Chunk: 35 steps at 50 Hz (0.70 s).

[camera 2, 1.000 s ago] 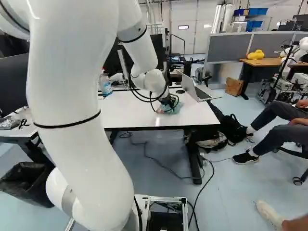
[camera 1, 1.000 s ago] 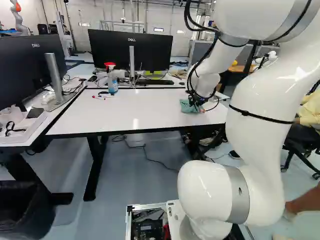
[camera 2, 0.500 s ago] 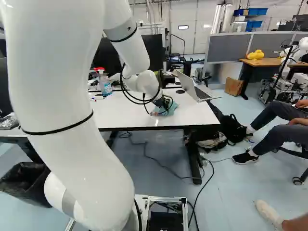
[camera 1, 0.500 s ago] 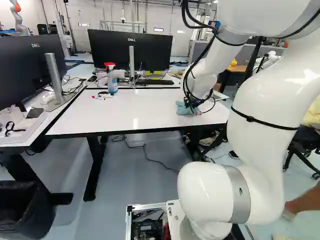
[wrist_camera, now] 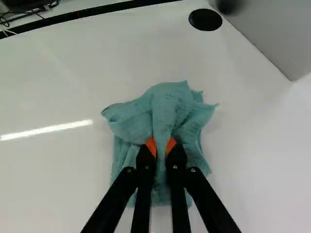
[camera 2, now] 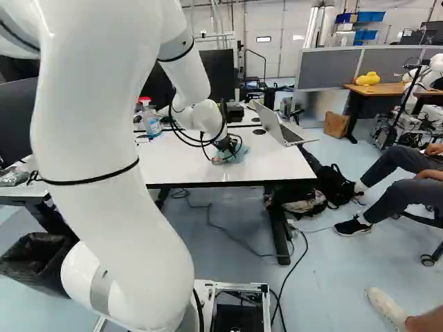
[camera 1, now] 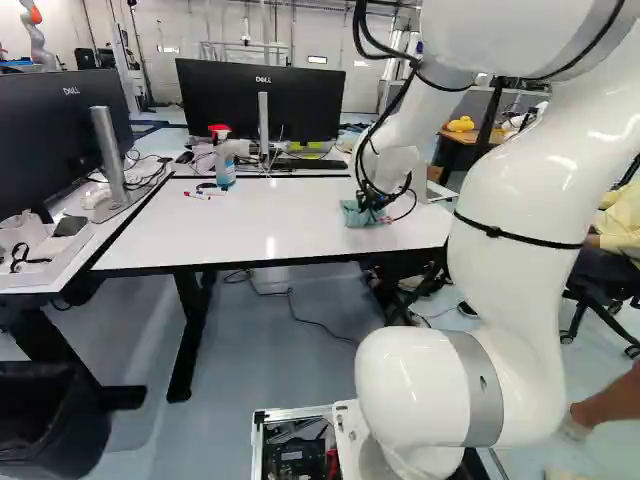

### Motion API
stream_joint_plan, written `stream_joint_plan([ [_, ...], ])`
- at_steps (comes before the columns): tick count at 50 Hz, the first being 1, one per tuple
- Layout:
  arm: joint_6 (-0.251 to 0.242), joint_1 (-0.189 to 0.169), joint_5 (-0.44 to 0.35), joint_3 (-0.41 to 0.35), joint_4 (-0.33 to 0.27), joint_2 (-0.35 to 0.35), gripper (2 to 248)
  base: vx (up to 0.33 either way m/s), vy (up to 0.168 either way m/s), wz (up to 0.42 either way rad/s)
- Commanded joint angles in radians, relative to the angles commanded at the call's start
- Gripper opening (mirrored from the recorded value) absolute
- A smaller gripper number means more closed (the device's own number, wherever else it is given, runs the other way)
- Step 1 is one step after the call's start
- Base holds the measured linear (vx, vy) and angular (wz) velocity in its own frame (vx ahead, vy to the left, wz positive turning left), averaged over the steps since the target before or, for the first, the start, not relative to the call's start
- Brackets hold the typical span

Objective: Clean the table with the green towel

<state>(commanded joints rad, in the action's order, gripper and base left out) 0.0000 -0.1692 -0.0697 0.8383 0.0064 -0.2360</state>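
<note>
In the left base view the gripper [camera 1: 372, 203] is low over the right part of the white table [camera 1: 270, 225], at the green towel [camera 1: 355, 214]. The wrist view shows the gripper [wrist_camera: 162, 148] shut on a raised fold of the towel [wrist_camera: 167, 109], one orange pad on each side. The rest of the cloth spreads crumpled around the fingertips, lying on the white surface. In the right base view the towel [camera 2: 234, 155] partly shows beside the fingers.
A spray bottle [camera 1: 224, 160] and markers [camera 1: 203, 193] are on the table's far left part. Behind stand a monitor [camera 1: 262, 100] and a keyboard [camera 1: 310, 164]. An open laptop [camera 2: 282, 128] is at the table's right. A person sits at the right.
The arm has moved the gripper leftward over the table in the left base view, with the towel moving along in its grip. The base has not moved.
</note>
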Motion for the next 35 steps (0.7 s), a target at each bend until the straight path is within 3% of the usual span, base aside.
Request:
stream_joint_plan([
  [17, 0.0, 0.002, 0.0, 0.088, 0.0, -0.074, 40, 0.0, 0.0, 0.0],
  [35, 0.0, -0.033, 0.0, 0.125, 0.0, -0.103, 40, 0.0, 0.0, 0.0],
])
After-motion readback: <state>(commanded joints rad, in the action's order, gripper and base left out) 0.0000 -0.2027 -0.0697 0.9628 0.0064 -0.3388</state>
